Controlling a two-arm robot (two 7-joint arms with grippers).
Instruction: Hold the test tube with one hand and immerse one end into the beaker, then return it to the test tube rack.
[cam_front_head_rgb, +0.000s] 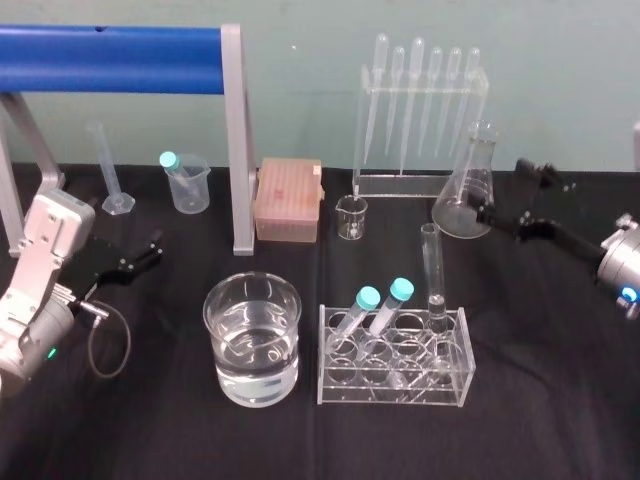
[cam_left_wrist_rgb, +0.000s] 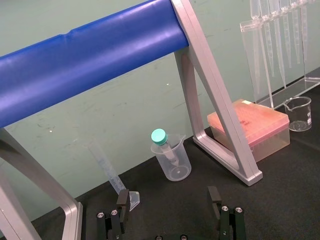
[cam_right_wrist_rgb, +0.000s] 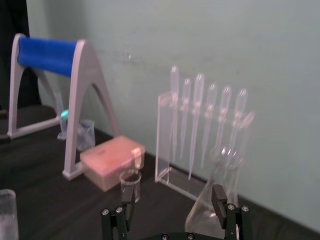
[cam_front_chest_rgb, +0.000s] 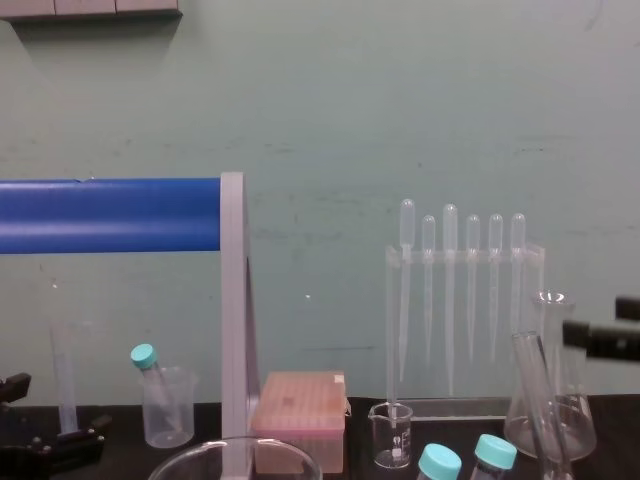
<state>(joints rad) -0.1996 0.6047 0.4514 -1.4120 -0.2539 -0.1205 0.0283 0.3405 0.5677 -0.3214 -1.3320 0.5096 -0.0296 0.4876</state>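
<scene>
Black worktop: test tube stands upright at the rack's right end, rim up; left tool and right tool gape open.

Counter: covered with black cloth.
Near left: wide beaker, part full of clear liquid.
Near middle: clear rack, just right of the beaker and not touching it.
Far left: grey frame standing on its legs; left of this leg, a slim cylinder and a plastic beaker.
Far middle: pink box just right of the frame's foot; small beaker right of the box.
Far right: pipette stand; flask at its right end.
</scene>
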